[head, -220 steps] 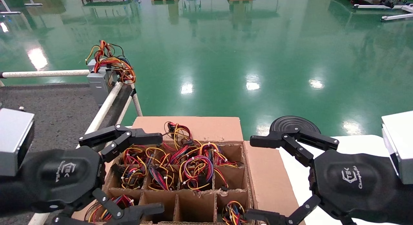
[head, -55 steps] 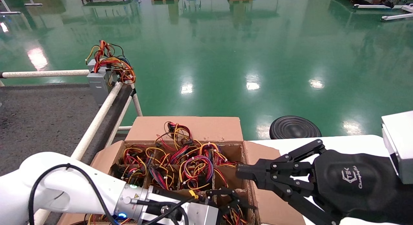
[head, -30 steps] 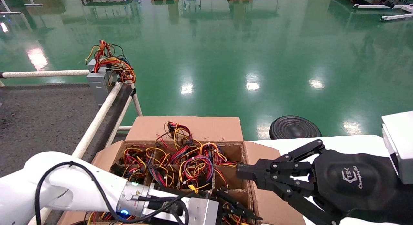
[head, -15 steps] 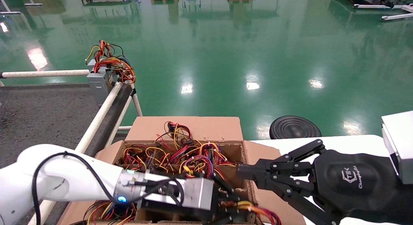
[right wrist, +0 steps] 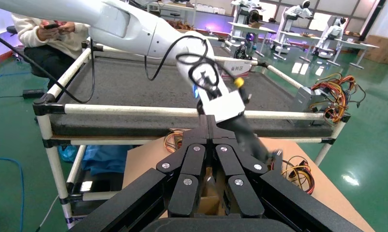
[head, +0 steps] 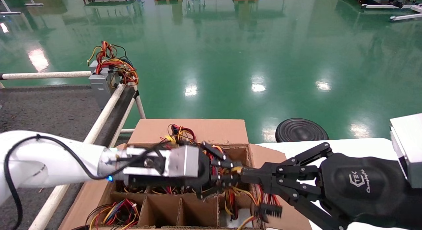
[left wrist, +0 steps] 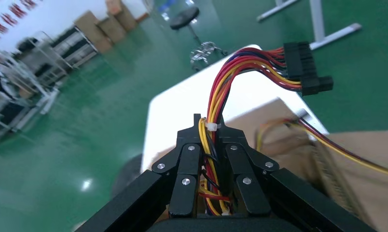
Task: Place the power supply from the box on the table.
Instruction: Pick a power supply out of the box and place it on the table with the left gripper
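Your left end effector is clenched on the power supply's wire bundle over the box — its metal body is partly visible in the compartment below. Lift straight up — slowly, so the wires don't snag the dividers — then swing to the desk. The right end effector rests pinched together, empty, at the box's edge.

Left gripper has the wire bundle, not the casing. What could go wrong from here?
1. The left gripper is shut on the wire bundle alone; the wires may slip or strain as the unit's weight comes on.
2. The dangling black connector could snag on the box dividers or neighbouring wires.
3. The right gripper, shut at the box edge, sits close to the lift path.
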You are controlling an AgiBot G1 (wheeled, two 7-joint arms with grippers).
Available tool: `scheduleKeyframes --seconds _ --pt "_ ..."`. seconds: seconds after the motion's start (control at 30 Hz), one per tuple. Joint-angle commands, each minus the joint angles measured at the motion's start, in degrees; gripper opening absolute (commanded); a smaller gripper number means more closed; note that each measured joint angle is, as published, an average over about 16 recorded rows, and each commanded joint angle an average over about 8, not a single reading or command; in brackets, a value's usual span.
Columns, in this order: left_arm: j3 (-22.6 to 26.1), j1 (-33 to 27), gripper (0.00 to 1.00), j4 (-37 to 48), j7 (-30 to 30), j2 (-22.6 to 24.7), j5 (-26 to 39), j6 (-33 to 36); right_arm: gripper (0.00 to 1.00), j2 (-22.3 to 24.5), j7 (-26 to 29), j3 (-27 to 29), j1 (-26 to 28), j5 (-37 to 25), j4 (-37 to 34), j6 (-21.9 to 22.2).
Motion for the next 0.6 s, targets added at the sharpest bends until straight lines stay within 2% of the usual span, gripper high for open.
scheduleKeyframes --seconds 0.03,0.6 --pt "-0.66 -0.82 0.0 -0.08 0.44 -0.37 -0.2 0.32 0.0 0.0 0.0 0.0 0.0 0.0 0.0 0.0" --pt "-7.6 -11.65 0.0 -0.42 5.0 -4.69 -3.19 2.43 0.0 0.0 0.0 0.0 0.0 0.0 0.0 0.0"
